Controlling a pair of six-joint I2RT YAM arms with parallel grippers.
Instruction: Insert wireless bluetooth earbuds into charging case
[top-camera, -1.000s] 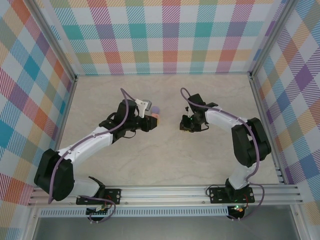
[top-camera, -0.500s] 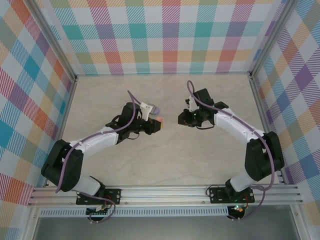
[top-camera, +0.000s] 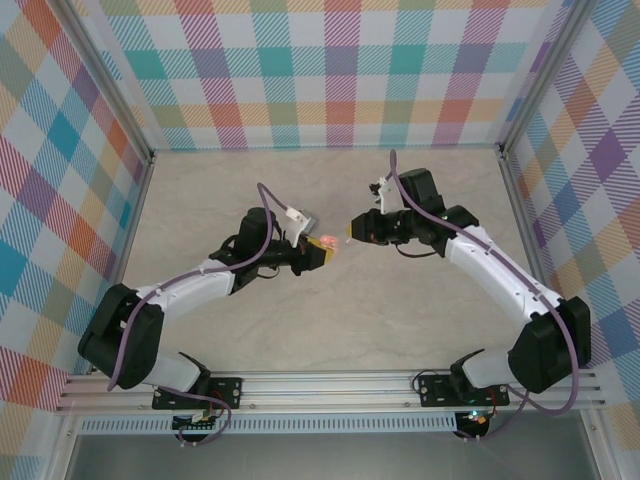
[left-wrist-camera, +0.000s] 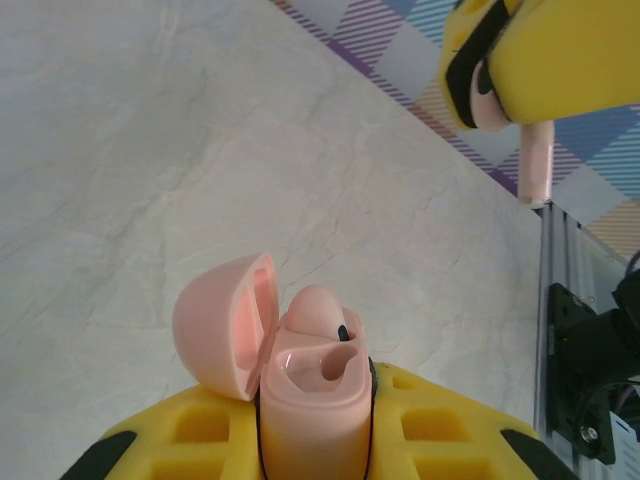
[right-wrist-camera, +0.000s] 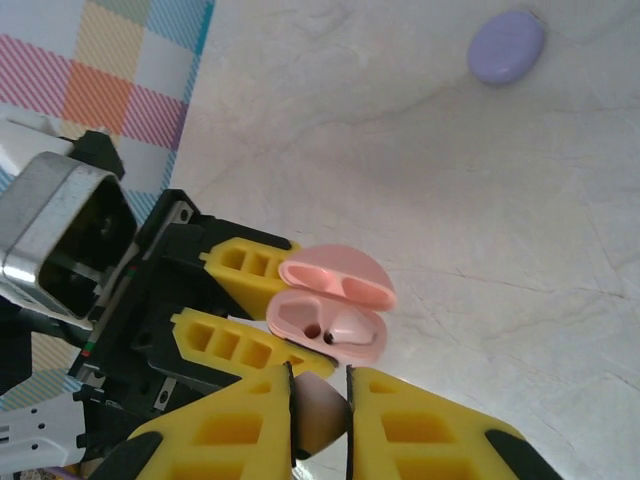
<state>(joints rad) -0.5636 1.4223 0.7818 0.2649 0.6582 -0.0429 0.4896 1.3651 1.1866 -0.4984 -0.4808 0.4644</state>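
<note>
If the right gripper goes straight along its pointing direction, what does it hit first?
The open pink case held in the left gripper, dead ahead of the earbud the right gripper carries. Gap looks short, depth unclear.

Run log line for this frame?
left gripper: shut on pink charging case, lid open | case: seated earbud in one slot, other slot empty | right gripper: shut on second earbud, short of case

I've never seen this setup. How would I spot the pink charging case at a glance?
On the pale marbled table, follow the left arm to its yellow tool near the middle. Clamped there is the pink charging case, lid flipped open with one pink earbud seated, unlike the lilac case lying shut on the table.
</note>
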